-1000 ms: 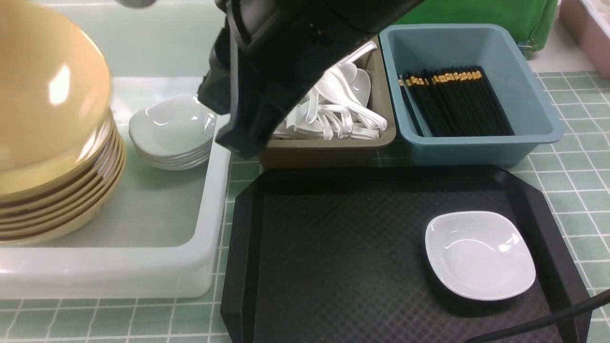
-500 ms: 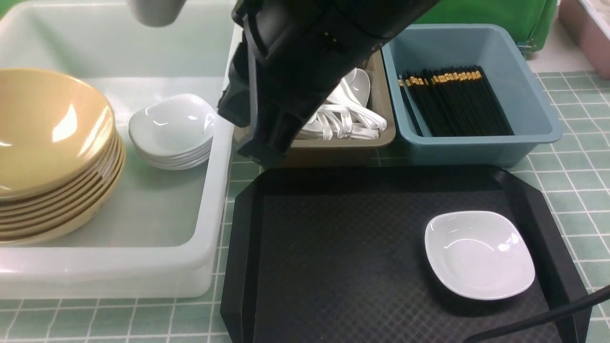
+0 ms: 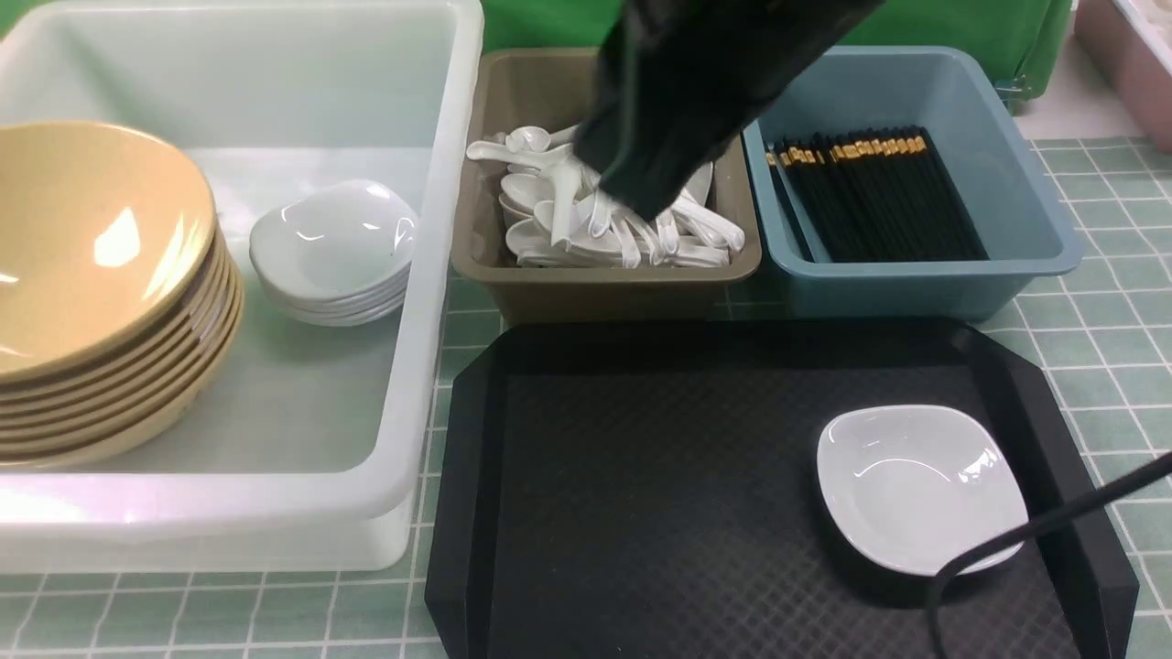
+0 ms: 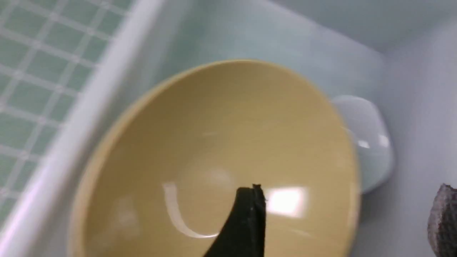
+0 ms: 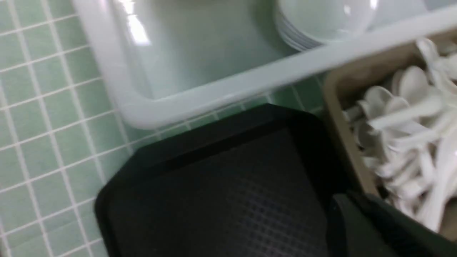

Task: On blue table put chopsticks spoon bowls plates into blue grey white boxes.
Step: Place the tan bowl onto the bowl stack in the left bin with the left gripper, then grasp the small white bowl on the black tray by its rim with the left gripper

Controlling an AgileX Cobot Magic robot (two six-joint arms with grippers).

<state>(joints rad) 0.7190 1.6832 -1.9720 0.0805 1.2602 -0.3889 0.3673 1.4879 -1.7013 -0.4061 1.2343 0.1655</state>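
Bowl [image 3: 92, 238] now sits atop the others in the white tub [image 3: 430, 275], left hand [image 4: 350, 186] just released, right hand [image 5: 353, 221] clenched, one plate [image 3: 916, 490] remaining on the tray [image 3: 641, 476].

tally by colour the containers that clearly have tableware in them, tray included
white tub: 1
grey-brown bin: 1
blue bin: 1
black tray: 1
total: 4
pinkish box at the edge left out, contents unclear

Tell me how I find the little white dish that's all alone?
Find the big black tray. Near its right edge lies one small white dish. Unlike the stacked dishes in the white tub, it sits alone.
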